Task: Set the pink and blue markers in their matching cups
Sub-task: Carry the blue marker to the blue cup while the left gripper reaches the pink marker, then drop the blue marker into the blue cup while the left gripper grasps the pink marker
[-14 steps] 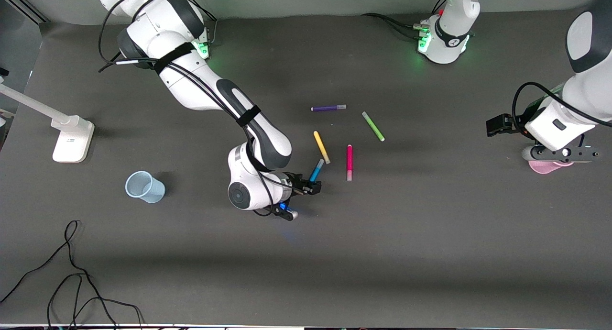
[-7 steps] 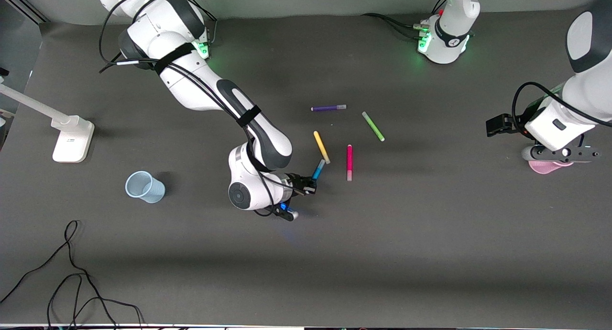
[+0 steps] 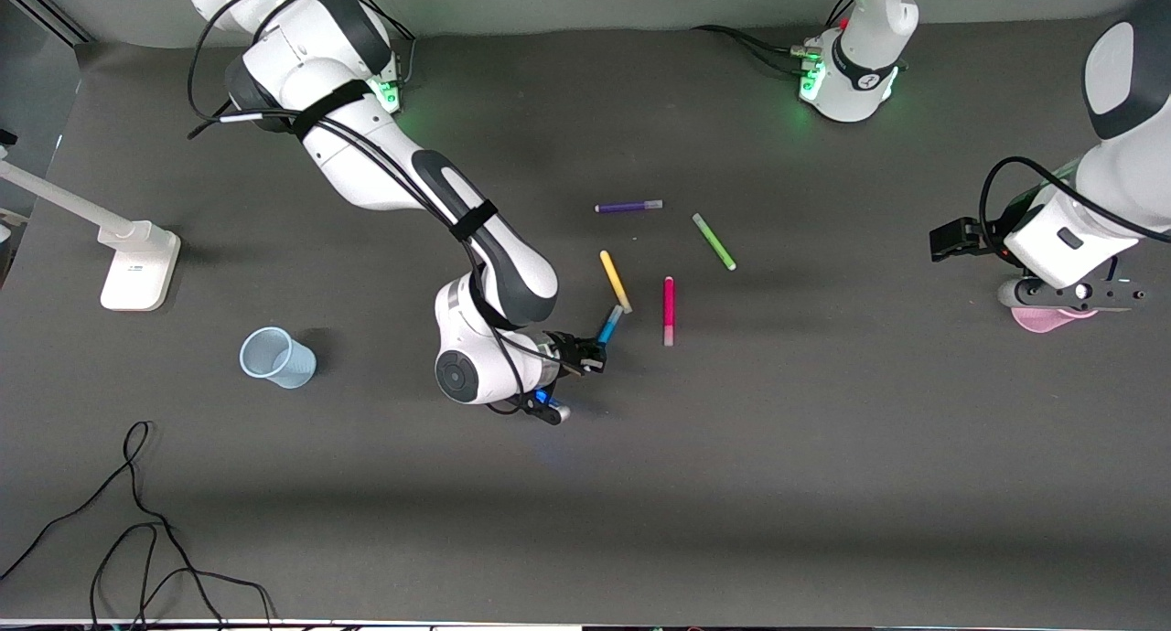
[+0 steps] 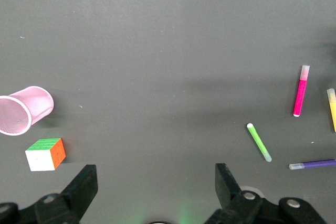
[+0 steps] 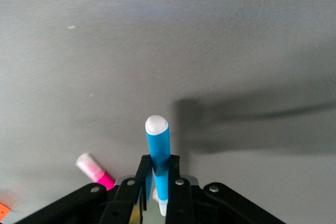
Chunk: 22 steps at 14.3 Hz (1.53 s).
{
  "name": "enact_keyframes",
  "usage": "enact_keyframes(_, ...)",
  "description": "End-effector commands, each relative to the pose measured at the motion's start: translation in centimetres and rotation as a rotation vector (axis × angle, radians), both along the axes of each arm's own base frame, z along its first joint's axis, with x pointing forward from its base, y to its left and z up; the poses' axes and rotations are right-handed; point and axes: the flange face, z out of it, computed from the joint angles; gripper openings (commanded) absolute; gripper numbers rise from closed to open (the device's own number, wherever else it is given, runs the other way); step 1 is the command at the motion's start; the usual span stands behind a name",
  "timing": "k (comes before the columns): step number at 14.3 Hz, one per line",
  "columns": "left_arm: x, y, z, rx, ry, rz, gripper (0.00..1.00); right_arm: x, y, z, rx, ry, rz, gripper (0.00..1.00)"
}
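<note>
My right gripper (image 3: 590,355) is shut on the bright blue marker (image 3: 607,325) over the middle of the table. In the right wrist view the blue marker (image 5: 158,148) stands between the shut fingers (image 5: 143,174), its pale end away from the table. The pink marker (image 3: 669,311) lies on the table beside it and also shows in the right wrist view (image 5: 95,171) and the left wrist view (image 4: 300,91). The pale blue cup (image 3: 277,358) stands toward the right arm's end. My left gripper (image 3: 1070,293) waits open (image 4: 155,187) over the pink cup (image 3: 1041,321), which also shows in the left wrist view (image 4: 26,110).
A yellow marker (image 3: 615,282), a green marker (image 3: 714,241) and a purple marker (image 3: 628,207) lie farther from the front camera than the pink one. A multicoloured cube (image 4: 46,154) sits beside the pink cup. A white stand (image 3: 137,265) and loose cables (image 3: 137,521) are at the right arm's end.
My right gripper has shifted slightly toward the right arm's end with the blue marker in it. The left arm has not moved.
</note>
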Motion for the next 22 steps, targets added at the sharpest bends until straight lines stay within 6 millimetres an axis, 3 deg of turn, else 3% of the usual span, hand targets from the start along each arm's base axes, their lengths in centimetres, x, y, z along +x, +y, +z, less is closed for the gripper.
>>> enact_keyframes(1,0.1,-0.7,0.5,-0.007,0.002,-0.005,1.0,1.1,-1.2,7.7,-0.103,-0.075,0.035,0.0)
enact_keyframes(2,-0.1,-1.6,0.3,-0.008,0.005,-0.022,1.0,1.5,-2.5,9.5,-0.165,-0.127,0.061,0.0)
enact_keyframes(4,-0.3,-3.6,-0.2,-0.006,0.01,-0.037,1.0,2.5,-7.1,12.9,-0.295,-0.207,0.11,0.0)
enact_keyframes(6,-0.8,-8.7,-2.1,0.018,0.026,0.013,1.0,3.3,-12.3,16.6,-0.347,-0.282,0.154,0.0)
enact_keyframes(8,-1.0,-13.6,-4.3,0.031,0.026,0.029,0.99,3.9,-19.6,19.5,-0.376,-0.339,0.202,0.0)
enact_keyframes(12,-0.5,-23.1,-13.1,0.032,0.014,0.058,0.99,1.9,-35.2,22.1,-0.439,-0.455,0.399,0.0)
enact_keyframes(15,-0.4,-27.3,-20.4,0.02,0.015,0.04,0.99,0.4,-43.9,21.9,-0.514,-0.561,0.526,0.0)
enact_keyframes(17,-0.5,-29.5,-24.4,0.005,-0.005,0.064,0.99,-1.8,-46.4,20.4,-0.528,-0.678,0.562,0.0)
enact_keyframes(20,-1.5,-32.0,-28.4,0.004,-0.011,0.104,0.99,-4.5,-47.3,20.0,-0.516,-0.734,0.527,0.0)
enact_keyframes(22,-2.4,-32.8,-30.6,0.014,0.009,0.088,0.99,-6.3,-47.4,18.4,-0.528,-0.786,0.503,0.0)
